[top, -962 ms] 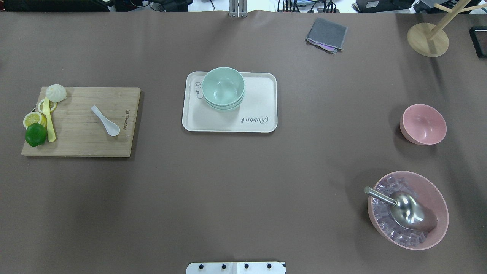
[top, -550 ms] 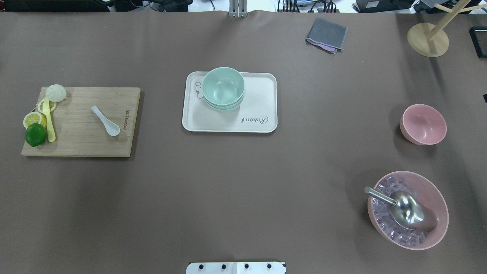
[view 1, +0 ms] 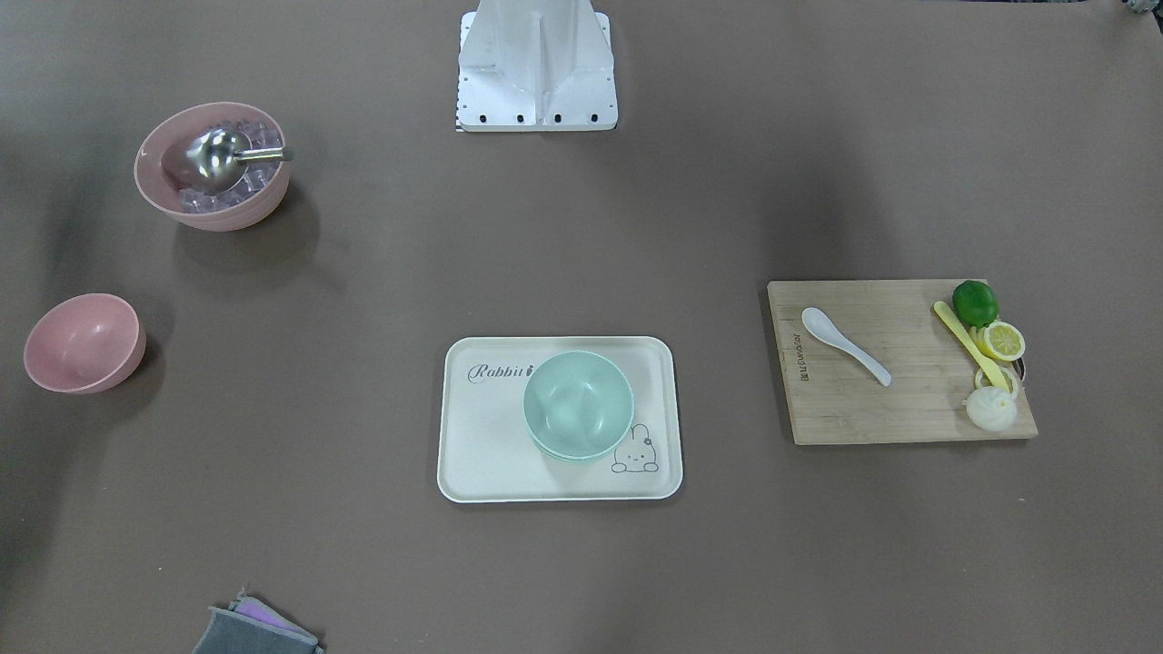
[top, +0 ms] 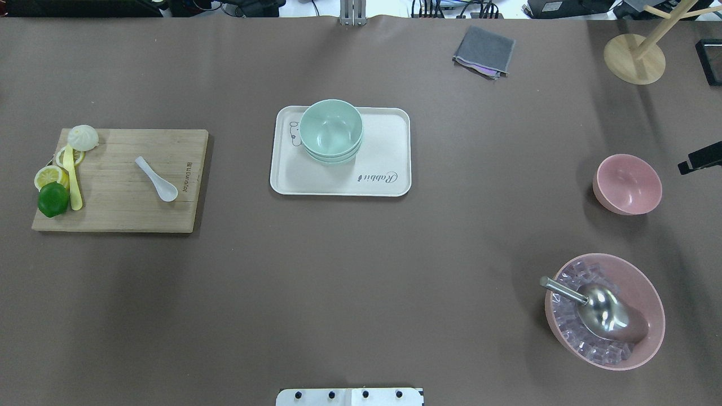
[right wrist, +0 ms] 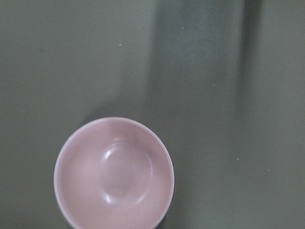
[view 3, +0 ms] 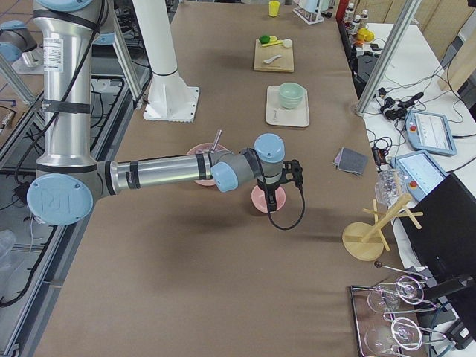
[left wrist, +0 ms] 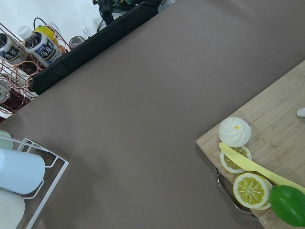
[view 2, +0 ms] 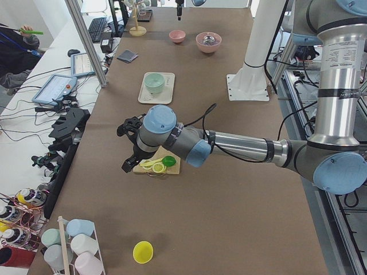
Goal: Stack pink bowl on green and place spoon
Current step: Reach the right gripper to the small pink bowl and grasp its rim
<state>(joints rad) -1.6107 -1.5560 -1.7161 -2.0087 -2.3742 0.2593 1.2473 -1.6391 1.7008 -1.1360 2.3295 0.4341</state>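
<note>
The small pink bowl [top: 627, 184] stands upright and empty at the table's right; it also shows in the right wrist view [right wrist: 114, 174]. Two stacked green bowls [top: 331, 129] sit on the white tray [top: 389, 146] in the middle. The white spoon [top: 157, 179] lies on the cutting board [top: 121, 208] at the left. My right gripper [view 3: 271, 199] hovers above the pink bowl; only a black part of it [top: 699, 158] shows at the overhead view's right edge, and I cannot tell its state. My left gripper [view 2: 127, 163] hovers beyond the board's outer end; I cannot tell its state.
A large pink bowl [top: 648, 293] with ice cubes and a metal scoop [top: 603, 307] stands near the front right. A lime [top: 53, 199], lemon slices, a yellow knife and a bun share the board. A grey cloth [top: 484, 51] and a wooden stand [top: 634, 59] are at the back right.
A black part of my right gripper has come in from the overhead view's right edge, toward the small pink bowl. Nothing on the table has moved.
</note>
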